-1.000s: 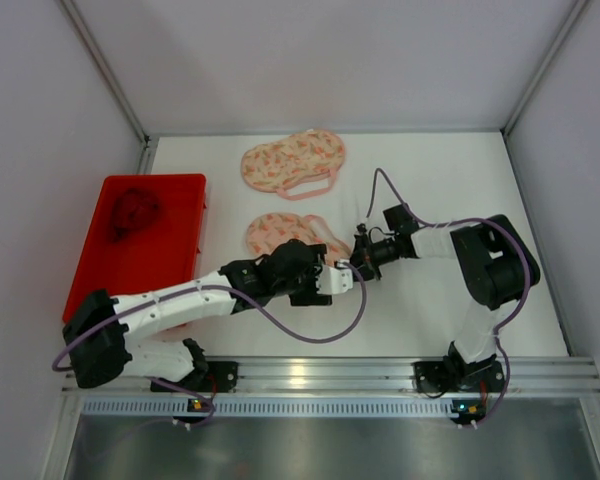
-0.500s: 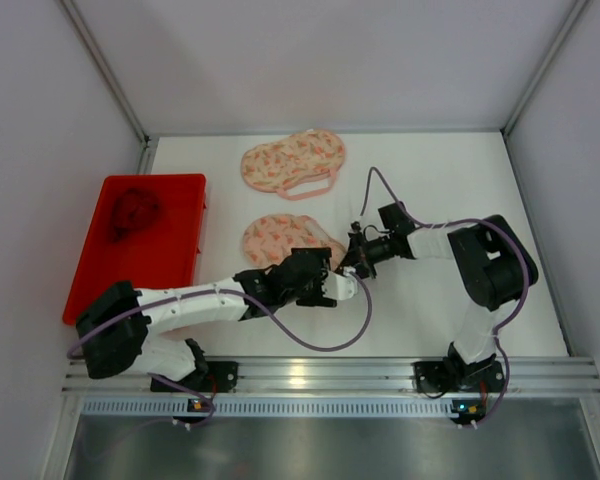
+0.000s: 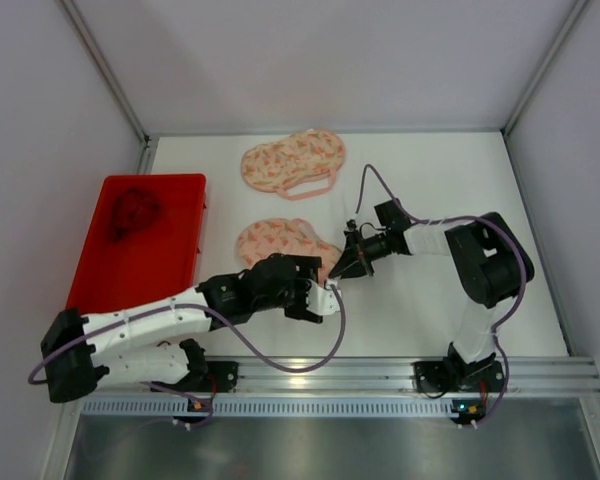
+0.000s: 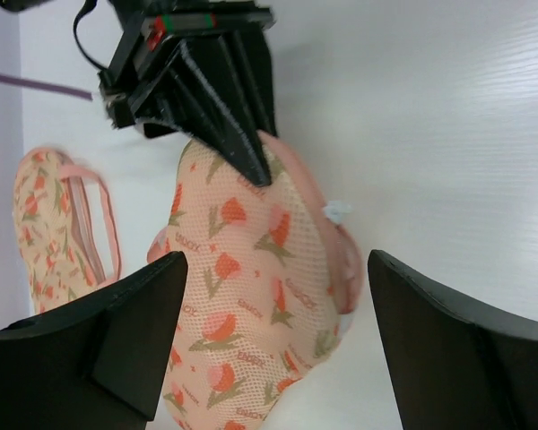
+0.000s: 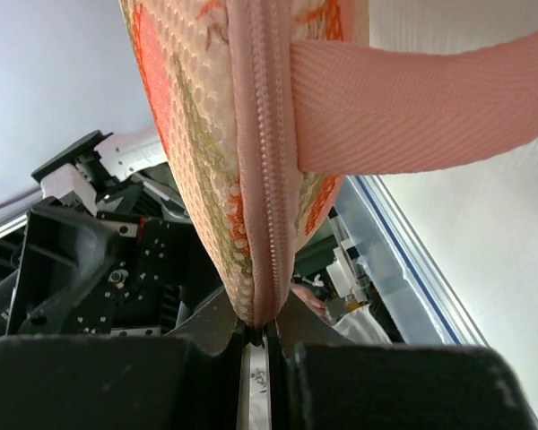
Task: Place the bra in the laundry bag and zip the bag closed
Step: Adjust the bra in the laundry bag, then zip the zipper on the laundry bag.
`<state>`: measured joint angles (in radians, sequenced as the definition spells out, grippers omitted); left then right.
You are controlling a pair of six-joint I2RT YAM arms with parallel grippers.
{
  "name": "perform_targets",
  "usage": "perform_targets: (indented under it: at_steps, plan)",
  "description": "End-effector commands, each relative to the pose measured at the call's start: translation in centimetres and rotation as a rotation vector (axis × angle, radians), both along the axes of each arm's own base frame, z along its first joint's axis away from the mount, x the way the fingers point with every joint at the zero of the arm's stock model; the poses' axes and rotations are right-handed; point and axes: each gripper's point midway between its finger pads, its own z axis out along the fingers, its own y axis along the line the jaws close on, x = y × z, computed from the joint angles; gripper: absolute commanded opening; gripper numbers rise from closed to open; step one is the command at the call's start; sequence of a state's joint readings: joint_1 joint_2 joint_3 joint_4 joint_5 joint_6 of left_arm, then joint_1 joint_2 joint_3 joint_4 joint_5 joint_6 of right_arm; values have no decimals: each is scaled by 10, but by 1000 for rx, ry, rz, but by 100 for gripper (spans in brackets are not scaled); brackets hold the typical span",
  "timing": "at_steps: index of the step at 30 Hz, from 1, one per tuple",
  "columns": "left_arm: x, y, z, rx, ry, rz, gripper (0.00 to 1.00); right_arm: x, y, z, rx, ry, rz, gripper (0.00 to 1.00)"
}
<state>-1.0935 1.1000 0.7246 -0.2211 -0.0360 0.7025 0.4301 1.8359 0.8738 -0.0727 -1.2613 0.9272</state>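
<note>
The floral mesh laundry bag [image 3: 278, 240] lies mid-table, bulging, its pink zipper [image 5: 267, 170] run shut along the edge. My right gripper [image 3: 339, 271] is shut on the zipper end at the bag's near right tip [image 5: 261, 328], seen from the left wrist as black fingers [image 4: 222, 107] pinching that tip. My left gripper [image 4: 278, 345] stands open just near of the bag [image 4: 251, 287], with the bag's rounded end between its fingers but not touched. A dark red bra [image 3: 132, 212] lies crumpled in the red tray [image 3: 170, 262].
A second floral bag [image 3: 292, 162] with a pink strap lies at the back of the table, also seen in the left wrist view [image 4: 49, 233]. The red tray fills the left side. A pink strap [image 5: 430, 107] hangs off the held bag.
My left arm has turned and risen a little, still close by the bag's tip, with its fingers a little wider. The right gripper has moved slightly left and up with the bag's tip.
</note>
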Motion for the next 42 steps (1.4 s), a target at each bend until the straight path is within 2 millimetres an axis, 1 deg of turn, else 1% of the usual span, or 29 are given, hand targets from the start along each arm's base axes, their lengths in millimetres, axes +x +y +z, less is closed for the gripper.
perform_targets:
  at_steps: [1,2,5,6,7,8,9,11,12,14,15,16,18,19,20,21,22,23,24,25,28,29,30,31,32,35,37,38,42]
  plan:
    - [-36,-2,17,-45,73,-160,88,8,9,14,42,-63,37,0]
    - [-44,1,14,-38,87,-200,88,10,9,14,44,-67,35,0]
    - [-56,5,21,-51,88,-262,85,10,9,15,43,-62,36,0]
    - [-63,6,20,-45,101,-295,81,10,9,15,44,-63,36,0]
    - [-64,6,19,-34,97,-308,78,9,8,15,43,-61,34,0]
    - [-62,5,23,-23,70,-330,75,8,8,14,41,-58,35,0]
    - [-61,5,15,21,75,-338,69,8,8,14,41,-57,34,0]
    - [-50,1,13,82,10,-337,63,7,7,13,36,-49,32,0]
    - [-44,-5,11,114,-4,-339,58,6,7,13,36,-44,31,0]
    - [-33,-13,14,166,-77,-345,55,5,6,12,34,-34,30,0]
    - [-27,-21,25,165,-113,-341,53,5,6,11,33,-29,28,0]
    - [-23,-27,20,203,-127,-342,52,3,6,10,32,-18,30,0]
    - [-18,-38,28,272,-196,-359,50,3,6,8,31,-9,30,0]
    - [-21,-43,29,303,-227,-396,50,3,6,7,31,-5,31,0]
    - [-24,-39,25,365,-227,-419,49,4,6,6,30,-2,32,0]
    - [-26,-39,15,428,-218,-448,49,4,7,4,30,3,33,0]
    - [-32,-46,21,446,-235,-483,49,5,7,5,31,3,33,0]
    - [-33,-38,13,527,-235,-501,49,5,7,4,29,4,33,0]
    - [-34,-36,1,591,-222,-517,50,5,7,3,27,8,33,0]
    - [-38,-40,2,622,-230,-544,51,6,7,3,26,6,33,0]
    - [-44,-29,-19,772,-177,-567,52,7,7,2,25,2,30,0]
    - [-43,-32,-15,780,-176,-564,52,7,7,2,25,1,30,0]
    - [-44,-25,-18,831,-160,-563,53,6,7,2,25,6,32,0]
    - [-45,-24,-29,882,-140,-566,54,6,7,2,25,4,31,0]
    - [-43,-27,-26,893,-147,-554,55,7,7,1,26,8,31,0]
    - [-39,-23,-37,996,-158,-532,56,6,7,0,23,17,31,0]
    - [-34,-26,-34,1025,-189,-496,57,6,7,-1,24,19,32,0]
    - [-31,-26,-41,1054,-188,-487,58,6,7,0,24,19,30,0]
    - [-22,-28,-47,1107,-216,-441,58,4,6,-1,26,17,35,0]
